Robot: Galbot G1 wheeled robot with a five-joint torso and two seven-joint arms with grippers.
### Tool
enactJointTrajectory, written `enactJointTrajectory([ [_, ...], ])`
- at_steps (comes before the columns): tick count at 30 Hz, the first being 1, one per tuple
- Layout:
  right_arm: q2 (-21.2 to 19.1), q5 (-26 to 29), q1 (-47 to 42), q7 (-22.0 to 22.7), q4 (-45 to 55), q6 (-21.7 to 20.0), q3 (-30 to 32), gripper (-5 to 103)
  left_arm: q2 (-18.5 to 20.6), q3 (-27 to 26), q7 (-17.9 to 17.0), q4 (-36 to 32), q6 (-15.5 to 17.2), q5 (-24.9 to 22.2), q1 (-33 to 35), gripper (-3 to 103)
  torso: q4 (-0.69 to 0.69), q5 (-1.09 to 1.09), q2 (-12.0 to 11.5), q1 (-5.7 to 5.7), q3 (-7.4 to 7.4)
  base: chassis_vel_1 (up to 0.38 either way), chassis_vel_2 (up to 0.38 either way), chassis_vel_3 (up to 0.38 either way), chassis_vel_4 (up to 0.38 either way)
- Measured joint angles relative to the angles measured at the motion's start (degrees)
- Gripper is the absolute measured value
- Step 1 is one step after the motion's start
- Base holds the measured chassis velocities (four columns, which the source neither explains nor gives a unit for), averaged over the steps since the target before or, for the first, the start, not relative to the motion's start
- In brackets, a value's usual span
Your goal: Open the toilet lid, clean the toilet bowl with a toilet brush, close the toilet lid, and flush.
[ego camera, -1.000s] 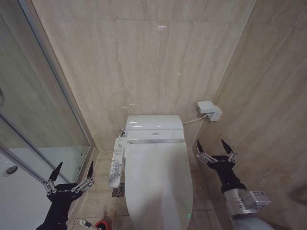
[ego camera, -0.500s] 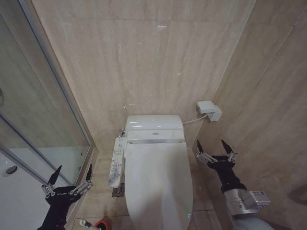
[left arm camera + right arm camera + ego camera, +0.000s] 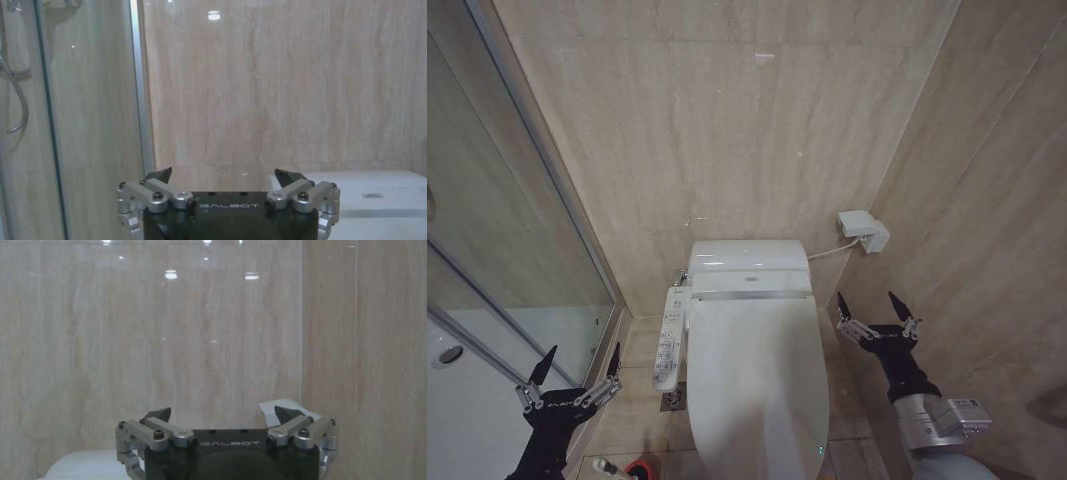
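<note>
— While my left gripper [image 3: 575,365] hangs low to the left of the toilet lid [image 3: 757,385], its two dark fingers [image 3: 546,360] stand spread wide with nothing between them; in the left wrist view the same gripper [image 3: 223,176] points at the beige wall, and the fingertips [image 3: 160,173] are well apart.

— And the other one?

— My right gripper [image 3: 874,306] hovers to the right of the lid, near its hinge end, touching nothing. Its fingers [image 3: 841,305] are splayed too (the right wrist view shows the gripper [image 3: 223,415] empty, tips [image 3: 159,413] far apart, facing the wall).

— Where is the lid itself?

— Down flat, shut over the toilet bowl, so I cannot see the bowl's inside at all. It is a glossy white oval running from the toilet tank [image 3: 749,257] toward me.

— The brush?

— The toilet brush [image 3: 613,467] sits on the floor to the left of the lid's near end, close below my left gripper: a white handle tip and the rim of its red holder [image 3: 642,469] at the picture's edge.

— Anything else around the lid?

— A white control panel [image 3: 671,338] lies along its left side, touching the toilet body. A glass shower door [image 3: 497,250] stands farther left, and a white wall box [image 3: 863,230] with a cable is up to the right.
</note>
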Motion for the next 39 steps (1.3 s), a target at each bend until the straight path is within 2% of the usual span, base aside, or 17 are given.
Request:
enactJointTrajectory([
  [23, 0.0, 0.0, 0.0, 0.0, 0.0, 0.0, 0.0, 100, 0.0, 0.0, 0.0, 0.0, 0.0, 0.0, 0.0, 100, 0.0, 0.0, 0.0, 0.03, 0.01, 0.008, -0.009, -0.011, 0.01],
  [36, 0.0, 0.0, 0.0, 0.0, 0.0, 0.0, 0.0, 100, 0.0, 0.0, 0.0, 0.0, 0.0, 0.0, 0.0, 100, 0.0, 0.01, 0.0, -0.01, -0.01, 0.203, -0.208, -0.184, 0.195],
  [37, 0.0, 0.0, 0.0, 0.0, 0.0, 0.0, 0.0, 100, 0.0, 0.0, 0.0, 0.0, 0.0, 0.0, 0.0, 100, 0.01, -0.04, 0.0, -0.01, -0.01, 0.26, -0.272, -0.218, 0.284],
  [39, 0.0, 0.0, 0.0, 0.0, 0.0, 0.0, 0.0, 100, 0.0, 0.0, 0.0, 0.0, 0.0, 0.0, 0.0, 100, 0.01, 0.05, 0.0, 0.0, 0.0, 0.332, -0.283, -0.302, 0.271],
])
